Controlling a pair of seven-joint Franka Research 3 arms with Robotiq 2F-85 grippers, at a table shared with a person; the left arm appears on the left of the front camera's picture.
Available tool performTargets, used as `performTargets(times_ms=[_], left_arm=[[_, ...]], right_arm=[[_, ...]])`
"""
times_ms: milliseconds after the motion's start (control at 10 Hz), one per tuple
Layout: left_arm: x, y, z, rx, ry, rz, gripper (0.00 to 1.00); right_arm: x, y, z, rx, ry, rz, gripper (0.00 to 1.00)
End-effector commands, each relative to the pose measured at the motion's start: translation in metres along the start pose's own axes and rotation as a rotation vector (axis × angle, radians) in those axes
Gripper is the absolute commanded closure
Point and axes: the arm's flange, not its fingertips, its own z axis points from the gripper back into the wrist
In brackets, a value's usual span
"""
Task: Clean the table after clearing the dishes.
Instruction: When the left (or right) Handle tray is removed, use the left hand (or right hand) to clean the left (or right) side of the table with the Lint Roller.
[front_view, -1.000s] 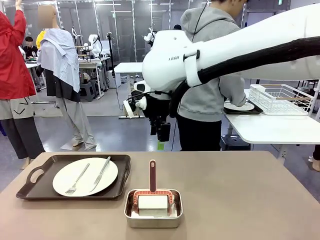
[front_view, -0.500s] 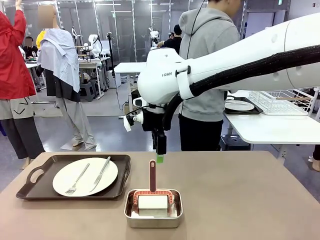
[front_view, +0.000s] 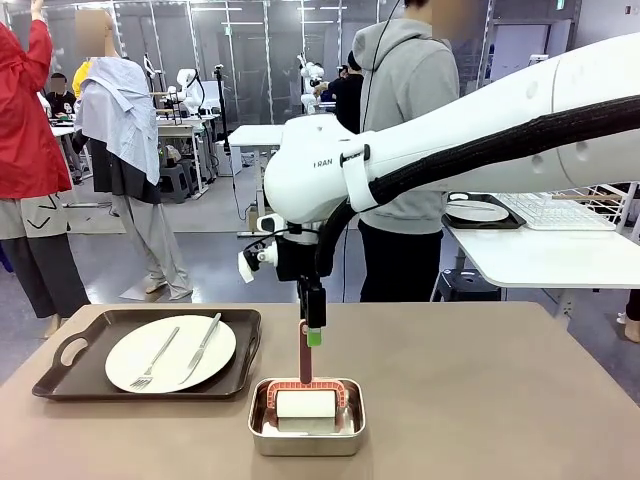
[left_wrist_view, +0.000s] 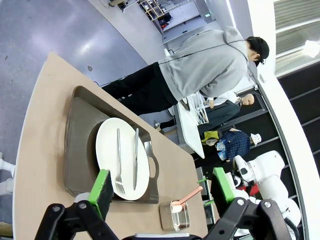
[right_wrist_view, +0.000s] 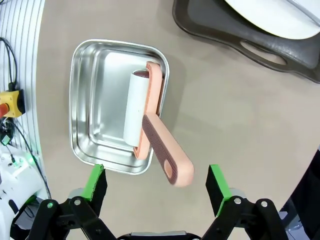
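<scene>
The right gripper (front_view: 313, 334) has descended to the red-handled roller (front_view: 305, 355) standing in the steel pan (front_view: 306, 432), its fingers spread on either side of the handle and not yet pinching it. The cleaning step appears to be starting, though one tray (front_view: 60, 378) with a plate (front_view: 170, 340) remains far-left on the counter (front_view: 500, 400). The left gripper (left_wrist_view: 162, 192) has its fingers spread.

Right hand (front_view: 314, 336) pointing down, fingers (right_wrist_view: 97, 185) apart

Front on, my right hand (front_view: 314, 334) is edge-on, gap unseen, and it overlaps the roller handle (front_view: 305, 362); touching or not, I can't tell. At my right wrist, tray (right_wrist_view: 210, 22) and plate (right_wrist_view: 280, 10) run off the top edge. A green pad (left_wrist_view: 102, 187) of my left hand (left_wrist_view: 161, 182) hides the plate's near rim.
</scene>
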Motion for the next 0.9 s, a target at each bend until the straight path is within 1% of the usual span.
performTargets(times_ms=[0,100,400,700,800], left_arm=[[0.002,0.0,0.003,-0.016,-0.007,-0.002,0.0],[0.002,0.0,0.003,-0.016,-0.007,-0.002,0.0],[0.002,0.0,0.003,-0.016,-0.007,-0.002,0.0],[0.002,0.0,0.003,-0.016,-0.007,-0.002,0.0],[0.002,0.0,0.003,-0.016,-0.007,-0.002,0.0]], right_arm=[[0.008,0.002,-0.009,0.035,-0.017,-0.04,0.0],[0.01,0.002,-0.016,0.044,-0.007,-0.047,0.0],[0.014,0.001,-0.03,0.093,-0.026,-0.047,0.0],[0.014,-0.002,-0.037,0.126,-0.001,-0.064,0.0],[0.013,-0.002,-0.035,0.125,0.003,-0.063,0.24]])
